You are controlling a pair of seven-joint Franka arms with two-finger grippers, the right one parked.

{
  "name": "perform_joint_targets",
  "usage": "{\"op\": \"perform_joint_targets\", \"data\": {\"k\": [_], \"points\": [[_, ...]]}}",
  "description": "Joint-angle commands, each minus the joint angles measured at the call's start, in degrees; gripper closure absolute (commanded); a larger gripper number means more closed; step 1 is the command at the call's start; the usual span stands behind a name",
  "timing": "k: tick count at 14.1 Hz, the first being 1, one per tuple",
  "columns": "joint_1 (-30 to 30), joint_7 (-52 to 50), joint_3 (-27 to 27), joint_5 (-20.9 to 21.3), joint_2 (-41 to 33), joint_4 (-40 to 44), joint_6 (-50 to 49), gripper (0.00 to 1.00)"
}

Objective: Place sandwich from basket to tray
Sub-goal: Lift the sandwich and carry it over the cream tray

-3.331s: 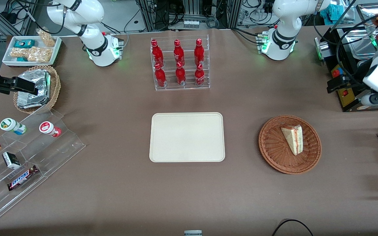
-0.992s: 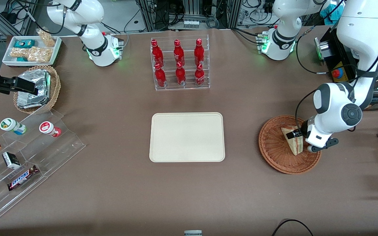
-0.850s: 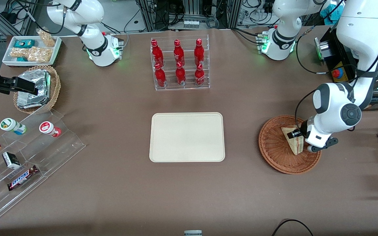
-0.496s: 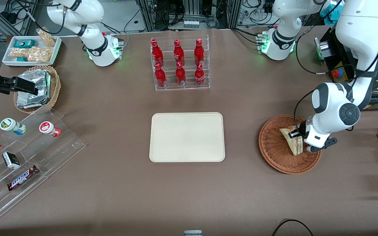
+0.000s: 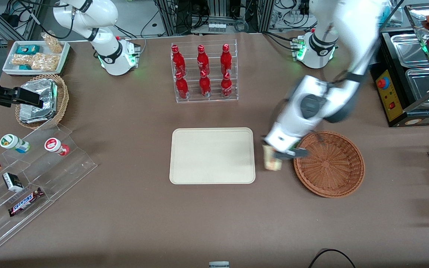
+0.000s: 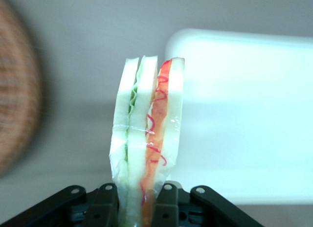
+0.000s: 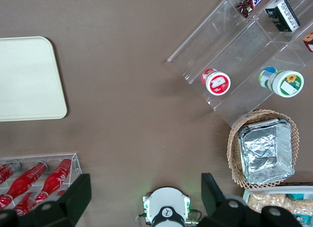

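Observation:
My left gripper (image 5: 274,156) (image 6: 136,207) is shut on the sandwich (image 5: 271,161) (image 6: 146,139), a white bread wedge with green and pink-red filling, wrapped in clear film. It hangs above the bare table between the reddish-brown wicker basket (image 5: 330,175) (image 6: 17,119) and the cream tray (image 5: 212,156) (image 6: 244,119) (image 7: 27,80), close to the tray's edge. Nothing lies in the basket. The tray carries nothing.
A clear rack of red bottles (image 5: 204,72) stands farther from the front camera than the tray. Toward the parked arm's end are a tan basket with foil packets (image 5: 39,100), a white dish of snacks (image 5: 35,56) and a clear stepped stand (image 5: 32,178) with snacks.
The gripper has lifted the sandwich out of the basket and carried it toward the tray. The basket now holds nothing.

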Motion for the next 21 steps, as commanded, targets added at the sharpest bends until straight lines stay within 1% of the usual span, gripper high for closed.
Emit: {"op": "perform_joint_targets", "data": {"k": [1, 3, 5, 7, 8, 10, 11, 12, 13, 14, 16, 18, 19, 20, 21], "points": [[-7.5, -6.9, 1.0, 5.2, 9.5, 10.6, -1.6, 0.86], [-12.1, -15.9, 1.1, 11.3, 17.0, 20.6, -5.0, 0.86], [-15.7, -21.9, 1.1, 15.5, 24.0, 30.8, -10.3, 0.86], [-17.7, -25.2, 1.2, 15.9, 29.0, 37.2, -10.8, 0.86], [-18.8, -25.4, 1.4, 15.9, 30.3, 39.0, -10.9, 0.86], [-19.5, -25.4, 1.5, 15.9, 30.9, 39.1, -10.8, 0.85], [-19.7, -25.4, 1.5, 15.8, 31.1, 39.1, -10.6, 0.79], [-19.7, -25.1, 1.5, 15.8, 31.2, 39.1, -10.6, 0.59], [-19.7, -25.1, 1.5, 15.8, 31.2, 39.1, -10.6, 0.17], [-19.6, -25.2, 1.5, 16.0, 31.0, 39.1, -10.6, 0.0], [-19.0, -25.2, 1.7, 16.1, 29.8, 39.6, -10.9, 0.0], [-17.5, -24.9, 2.8, 15.3, 25.8, 39.5, -12.1, 0.0], [-15.2, -24.6, 2.6, 15.0, 22.7, 39.4, -14.9, 0.0], [-12.1, -24.4, 2.0, 13.3, 19.3, 39.2, -18.0, 0.0], [-9.8, -22.3, 1.7, 10.8, 15.3, 38.2, -21.2, 0.0]]}}
